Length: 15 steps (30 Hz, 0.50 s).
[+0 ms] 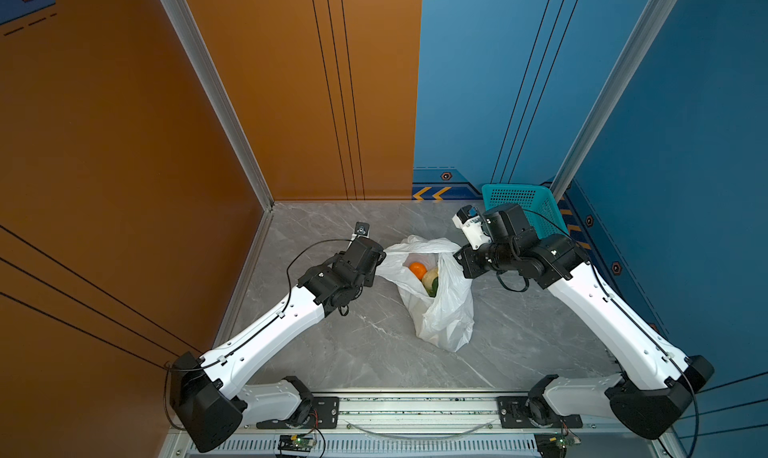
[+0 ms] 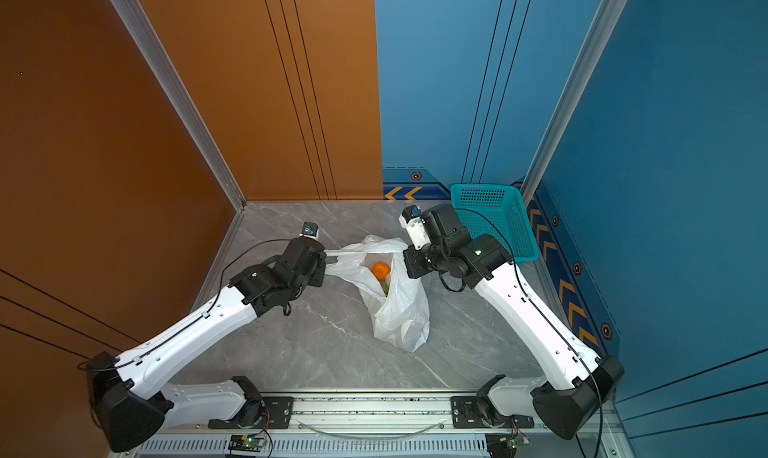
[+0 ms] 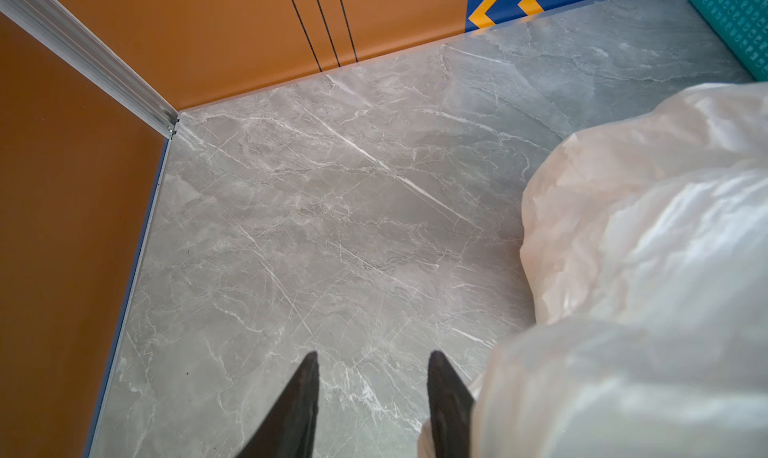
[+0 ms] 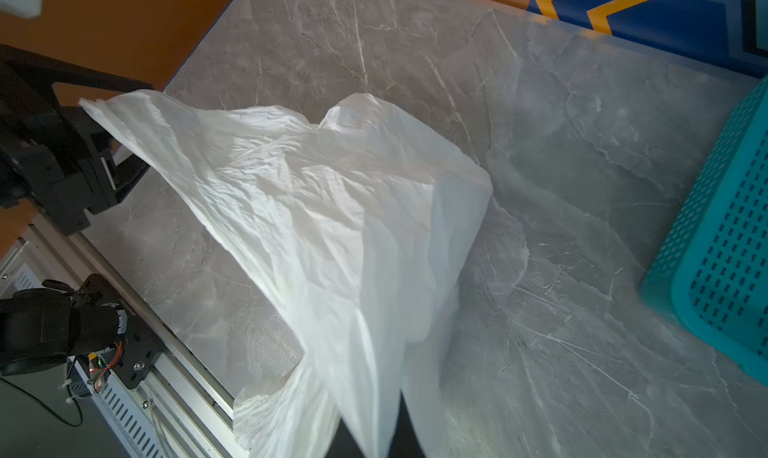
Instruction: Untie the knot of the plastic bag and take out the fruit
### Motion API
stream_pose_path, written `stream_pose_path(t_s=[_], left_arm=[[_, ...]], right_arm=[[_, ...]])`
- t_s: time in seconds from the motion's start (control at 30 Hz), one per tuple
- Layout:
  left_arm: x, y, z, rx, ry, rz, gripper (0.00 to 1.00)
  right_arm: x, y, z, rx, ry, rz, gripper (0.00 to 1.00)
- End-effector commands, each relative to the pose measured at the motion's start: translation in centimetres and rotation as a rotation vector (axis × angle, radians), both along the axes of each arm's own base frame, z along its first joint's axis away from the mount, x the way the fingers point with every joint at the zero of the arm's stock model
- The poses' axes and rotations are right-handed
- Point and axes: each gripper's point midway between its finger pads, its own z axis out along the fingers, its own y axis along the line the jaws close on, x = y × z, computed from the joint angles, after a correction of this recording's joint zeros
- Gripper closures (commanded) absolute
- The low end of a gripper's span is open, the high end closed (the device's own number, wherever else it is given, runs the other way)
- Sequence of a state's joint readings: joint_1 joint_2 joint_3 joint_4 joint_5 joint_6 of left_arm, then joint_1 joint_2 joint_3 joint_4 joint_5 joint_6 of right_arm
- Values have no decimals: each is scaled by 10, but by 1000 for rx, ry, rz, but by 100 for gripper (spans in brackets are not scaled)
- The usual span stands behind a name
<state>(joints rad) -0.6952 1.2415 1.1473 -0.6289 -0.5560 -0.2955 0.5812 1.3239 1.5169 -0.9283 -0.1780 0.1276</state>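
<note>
The left tool (image 3: 372,357) stands apart and empty, film brushing its side. The plastic bag (image 1: 441,312) slumps on the bench (image 1: 332,352) left of the basket (image 1: 528,204), mouth open, fruit (image 1: 417,270) inside. It looks light, limp and slippery, so pinch bunched rim. The right tool (image 4: 370,443), nearest the basket, is clamped on bag film.

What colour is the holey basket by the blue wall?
Teal; the basket shows best in the right wrist view.
</note>
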Motion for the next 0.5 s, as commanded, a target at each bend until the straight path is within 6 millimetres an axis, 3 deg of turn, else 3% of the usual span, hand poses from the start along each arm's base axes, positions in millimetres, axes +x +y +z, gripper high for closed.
stream_pose_path(t_s=[0.0,0.13,0.33,0.47], left_arm=[[-5,-10,11,-7,1,-60,47],[-8,-37,25,-39,-58,-144,1],[-9,-81,48,-117,-157,-294,2],[7,-94,46,-74,-169,-299,2]], right_arm=[[-1,2,2,1,1,30,100],[-1,9,8,26,2,60,100],[-5,22,13,62,13,113,100],[-11,31,19,102,11,164,100]])
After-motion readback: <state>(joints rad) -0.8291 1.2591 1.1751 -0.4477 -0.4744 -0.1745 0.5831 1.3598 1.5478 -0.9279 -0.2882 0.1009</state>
